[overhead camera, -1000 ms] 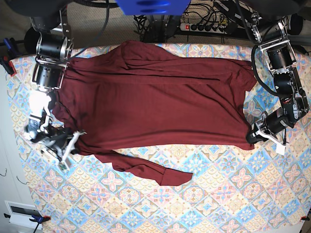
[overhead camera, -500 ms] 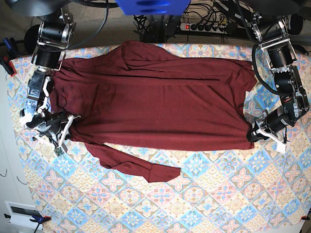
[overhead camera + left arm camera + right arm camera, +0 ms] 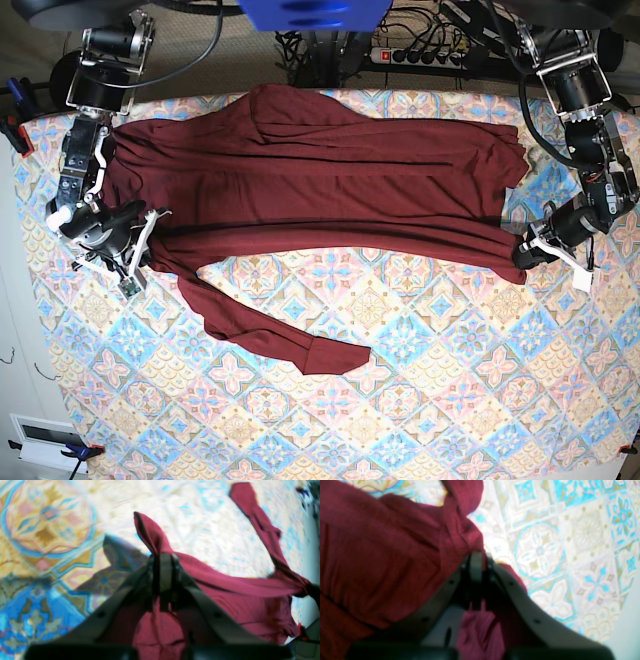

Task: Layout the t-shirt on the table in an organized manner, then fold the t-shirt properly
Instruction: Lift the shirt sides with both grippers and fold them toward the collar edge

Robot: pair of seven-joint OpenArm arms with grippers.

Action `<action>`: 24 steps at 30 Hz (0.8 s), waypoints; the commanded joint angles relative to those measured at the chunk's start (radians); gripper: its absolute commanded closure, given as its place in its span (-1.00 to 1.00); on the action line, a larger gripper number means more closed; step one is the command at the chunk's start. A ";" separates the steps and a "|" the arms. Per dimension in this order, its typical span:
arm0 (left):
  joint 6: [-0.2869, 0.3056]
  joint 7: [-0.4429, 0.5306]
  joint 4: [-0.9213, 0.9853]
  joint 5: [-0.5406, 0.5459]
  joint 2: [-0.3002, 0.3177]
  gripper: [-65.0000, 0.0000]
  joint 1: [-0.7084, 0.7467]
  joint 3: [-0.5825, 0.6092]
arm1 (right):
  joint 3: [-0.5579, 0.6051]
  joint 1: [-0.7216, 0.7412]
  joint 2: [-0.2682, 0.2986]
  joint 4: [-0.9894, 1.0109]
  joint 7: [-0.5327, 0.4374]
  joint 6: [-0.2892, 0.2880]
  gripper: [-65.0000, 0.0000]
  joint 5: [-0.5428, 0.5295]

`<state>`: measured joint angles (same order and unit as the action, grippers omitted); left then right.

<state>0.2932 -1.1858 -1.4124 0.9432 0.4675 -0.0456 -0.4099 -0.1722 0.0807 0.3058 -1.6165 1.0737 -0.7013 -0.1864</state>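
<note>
While both grippers, left (image 3: 527, 252) and right (image 3: 140, 240), clamp the shirt's (image 3: 310, 190) near edge, a fold looks underway; next, carry that edge evenly across. One sleeve (image 3: 280, 335) trails on the table (image 3: 450, 400).

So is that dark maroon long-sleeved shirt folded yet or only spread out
Partly folded. The maroon long-sleeved shirt lies as a wide band on the tile-patterned table, its near edge doubled back, one sleeve trailing loose, both grippers pinching it.

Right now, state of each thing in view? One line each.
t-shirt: spread sideways across the far half, near edge pinched at both ends, one long sleeve trailing loose toward the near side.
left gripper: shut on the t-shirt's edge.
right gripper: shut on the t-shirt's edge.
table: covered by patterned cloth, near half bare.
</note>
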 commanded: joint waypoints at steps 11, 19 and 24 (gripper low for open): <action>0.005 0.011 -0.029 0.007 0.027 1.00 0.082 -0.008 | -0.077 -0.100 0.020 -0.123 0.006 0.003 0.98 -0.002; 0.005 -0.036 -0.064 0.007 0.047 1.00 0.102 -0.008 | -0.189 -0.118 0.020 -0.138 0.098 0.003 0.98 -0.094; 0.005 -0.079 -0.152 0.001 0.047 1.00 0.138 -0.008 | -0.203 -0.120 0.020 -0.138 0.121 0.003 0.98 -0.103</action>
<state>0.2958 -1.2743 -1.5490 0.9401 0.4934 0.0982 -0.4099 -0.3714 -0.0582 0.3092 -1.7351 1.2171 -0.7021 -0.2802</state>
